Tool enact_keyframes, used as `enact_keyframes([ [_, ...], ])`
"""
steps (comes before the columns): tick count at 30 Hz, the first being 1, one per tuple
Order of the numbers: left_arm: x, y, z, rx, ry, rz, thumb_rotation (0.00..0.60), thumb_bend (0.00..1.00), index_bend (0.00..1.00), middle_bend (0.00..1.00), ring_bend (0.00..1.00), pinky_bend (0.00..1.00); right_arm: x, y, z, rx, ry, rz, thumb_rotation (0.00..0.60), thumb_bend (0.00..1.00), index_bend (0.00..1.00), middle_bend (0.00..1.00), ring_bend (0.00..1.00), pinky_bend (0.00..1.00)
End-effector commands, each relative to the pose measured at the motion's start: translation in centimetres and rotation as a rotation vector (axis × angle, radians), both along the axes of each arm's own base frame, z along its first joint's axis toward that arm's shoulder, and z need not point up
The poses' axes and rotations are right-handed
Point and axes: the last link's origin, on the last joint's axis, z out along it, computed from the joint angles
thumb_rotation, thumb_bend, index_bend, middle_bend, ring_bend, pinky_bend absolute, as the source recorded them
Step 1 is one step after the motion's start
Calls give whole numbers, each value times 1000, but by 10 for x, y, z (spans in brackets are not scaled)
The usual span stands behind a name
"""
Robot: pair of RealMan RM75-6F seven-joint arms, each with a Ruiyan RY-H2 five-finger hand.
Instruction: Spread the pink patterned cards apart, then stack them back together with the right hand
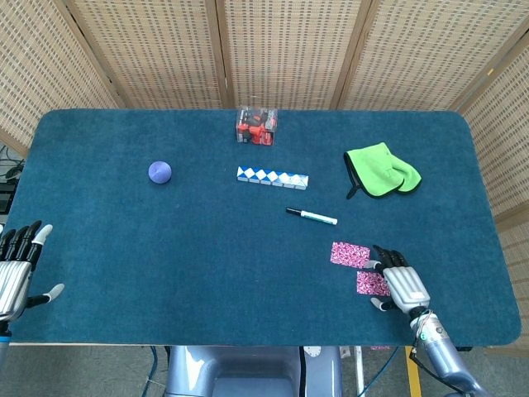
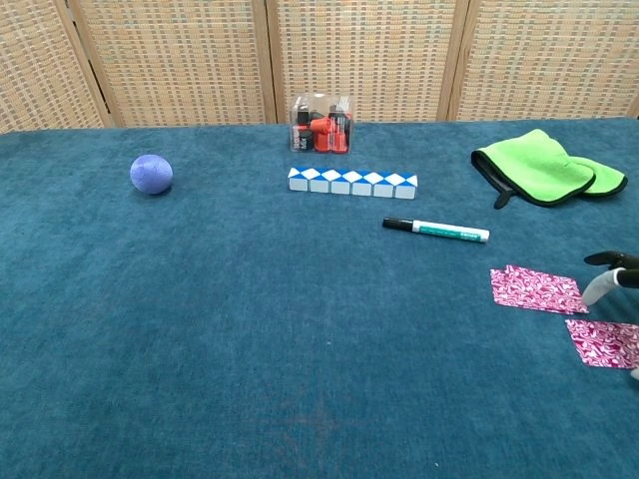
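At far left, near edge, left hand (image 1: 16,266) sits idle off the table corner, fingers spread, holding nothing. Moving right: purple ball (image 1: 159,171) on the blue mat (image 1: 165,265), then clear box of red bits (image 1: 256,126) at the far side, blue-white zigzag block strip (image 1: 272,175) just in front of it, marker (image 1: 312,217) nearer and to the right, green cloth (image 1: 382,169) far right.

Task items: pink patterned cards, an overlapping pile and a single one, lie near the right front. Farther pile (image 1: 350,254) is left and slightly farther out; nearer card (image 1: 371,284) sits just right of and nearer than it, a thin gap of mat between them. So the spread looks only partly done; stacking is still to finish.

Right hand (image 1: 400,281) hovers at the right edge of the nearer card, fingers extended and slightly apart, gripping nothing; fingertips (image 1: 382,253) point toward the gap between the cards. Chest view only catches the fingertips at the frame edge.

To stack well, probably: press flat on one card, slide it over the mat until its edge rides onto the pile, keeping light pressure so the felt doesn't snag or curl the card. Cards are thin, so pinching from above looks hard; sliding seems safer. Align the edges before lifting off.
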Motion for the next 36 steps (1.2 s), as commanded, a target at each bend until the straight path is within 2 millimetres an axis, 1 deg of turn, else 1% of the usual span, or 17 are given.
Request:
enact_keyframes([
  [1, 0, 0, 0, 0, 0, 0, 600, 0, 0, 0, 0, 0, -2, 0, -1, 2, -1, -7, 600, 260, 251, 0, 0, 44],
  [12, 0, 0, 0, 3, 1, 0, 600, 0, 0, 0, 0, 0, -8, -3, -5, 7, 0, -19, 600, 260, 262, 0, 0, 44],
  [17, 0, 0, 0, 3, 0, 0, 600, 0, 0, 0, 0, 0, -11, -4, -6, 10, -4, -36, 600, 260, 297, 0, 0, 44],
  [23, 0, 0, 0, 4, 1, 0, 600, 0, 0, 0, 0, 0, -13, -5, -7, 16, -8, -51, 600, 260, 312, 0, 0, 44],
  [25, 0, 0, 0, 5, 2, -1, 600, 0, 0, 0, 0, 0, -13, -5, -7, 16, -9, -52, 600, 260, 333, 0, 0, 44],
  [29, 0, 0, 0, 5, 2, -1, 600, 0, 0, 0, 0, 0, -13, -6, -7, 5, -11, -48, 600, 270, 429, 0, 0, 44],
  [33, 0, 0, 0, 5, 2, -1, 600, 0, 0, 0, 0, 0, -13, -6, -9, 1, -13, -49, 600, 311, 477, 0, 0, 44],
  [36, 0, 0, 0, 5, 1, -1, 600, 0, 0, 0, 0, 0, -12, -6, -9, -6, -15, -44, 600, 311, 506, 0, 0, 44],
])
